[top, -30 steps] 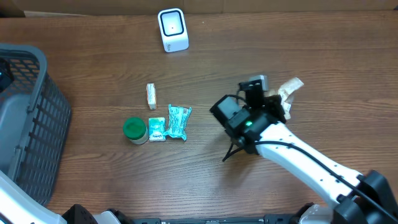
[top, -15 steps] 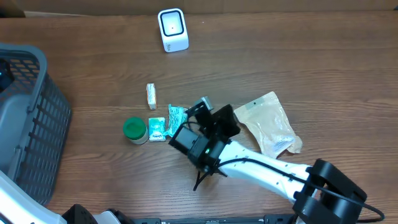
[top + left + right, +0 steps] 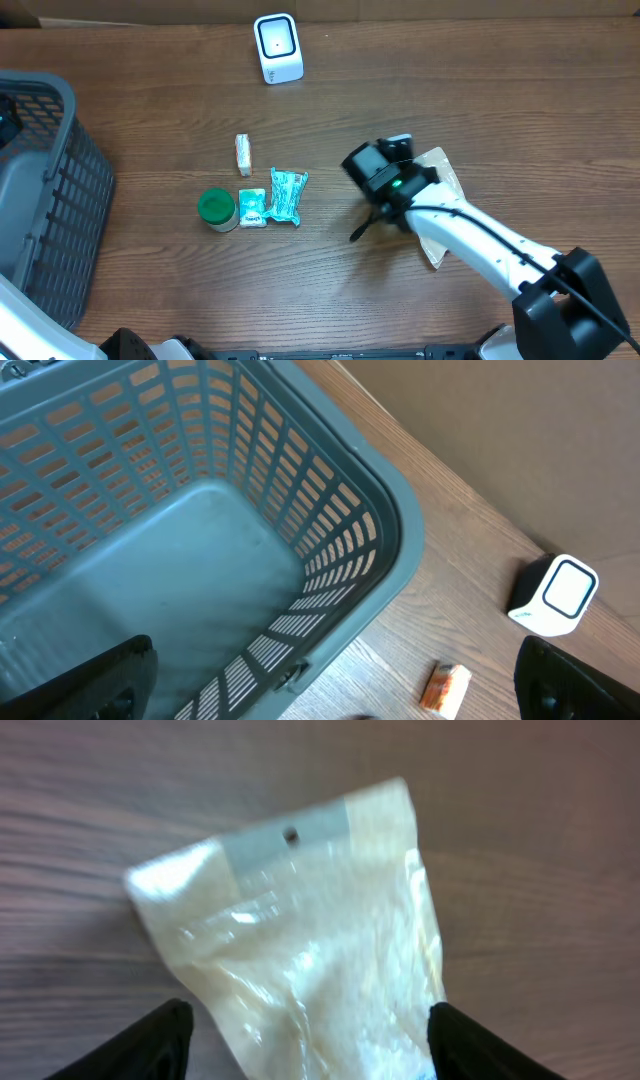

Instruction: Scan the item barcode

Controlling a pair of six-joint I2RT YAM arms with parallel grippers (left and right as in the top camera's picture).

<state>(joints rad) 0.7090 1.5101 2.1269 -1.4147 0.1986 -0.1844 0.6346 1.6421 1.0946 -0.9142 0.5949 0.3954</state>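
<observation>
**Item 1. Clear pouch [image 3: 310, 920].** Treat this as the thing to scan.
- It lies flat on the table [image 3: 480, 90], at about 3 o'clock from the table's middle.
- In the right wrist view its header strip, with the hang hole, points to 12 o'clock.
- From overhead the right arm covers most of it.
- No barcode shows on the upward face. You should judge that the code is underneath or at the hidden lower end, so a turn will likely be needed.

**Item 2. Right gripper [image 3: 308, 1015].**
- Its fingers are spread, one on either side of the pouch's lower half, and they pinch nothing.
- It hangs straight over the pouch, which reads as lined up to take it across its width.

**Item 3. Scanner [image 3: 278, 47].**
- It stands upright by the table's 12 o'clock edge, at about 10 o'clock from the pouch and well apart from it.
- Bare wood lies between the two, so you have an open lane.

**Item 4. Loose goods, at 9 o'clock from the pouch.**
- These are a green-lidded jar [image 3: 216, 209], a small packet [image 3: 252, 207], a teal packet [image 3: 288, 195] and a wrapped stick [image 3: 242, 154].
- The first three sit close together, and the stick lies apart at their 12 o'clock.
- Keep your carry on the 3 o'clock side of the stick.

**Item 5. Basket [image 3: 75, 210] and left gripper [image 3: 337, 650].**
- The basket is at the 9 o'clock edge.
- The left gripper hangs over it with its fingers wide apart, holding nothing.
- It appears parked clear of the lane.

**Item 6. Room.** Open wood lies at 12 and 3 o'clock of the pouch, which sits well in from every edge.
</observation>
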